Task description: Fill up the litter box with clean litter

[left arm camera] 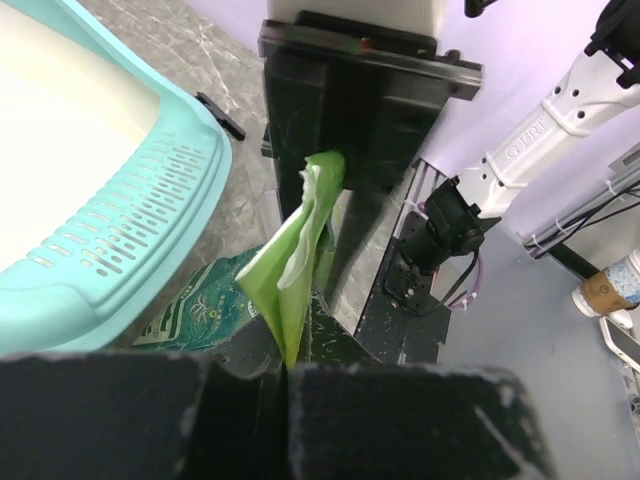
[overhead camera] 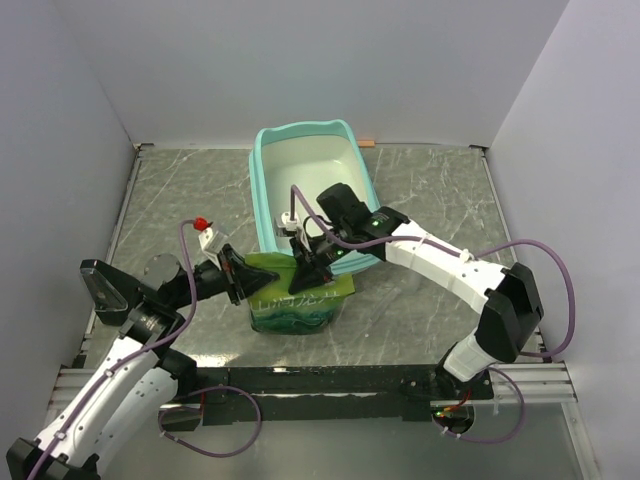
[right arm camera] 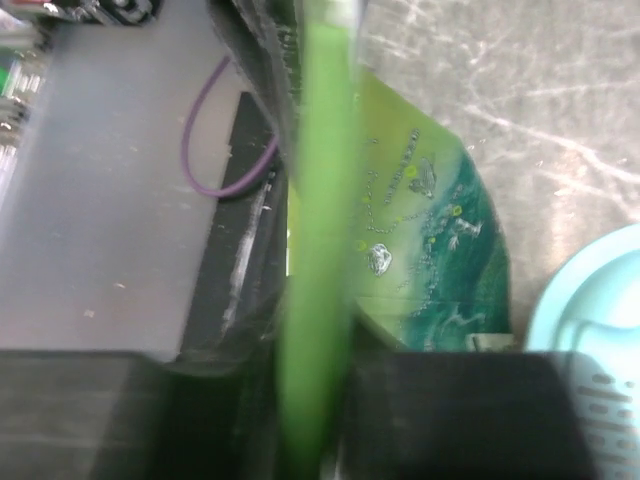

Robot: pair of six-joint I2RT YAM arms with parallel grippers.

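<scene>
Left tool [overhead camera: 238,275] is clamped shut on green bag [overhead camera: 298,305] top edge; right tool [overhead camera: 303,262] is closed on it alongside. Opening should be pulled apart evenly, bag kept upright.

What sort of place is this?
Probably a lab robot cell, not a home: plain walls box in a marble-pattern tabletop, left arm and right arm mount at its near edge, litter box and green bag as props.

Grey marbled table [overhead camera: 420,200] w/ litter box [overhead camera: 262,200] & green bag [overhead camera: 290,305] on it.
</scene>
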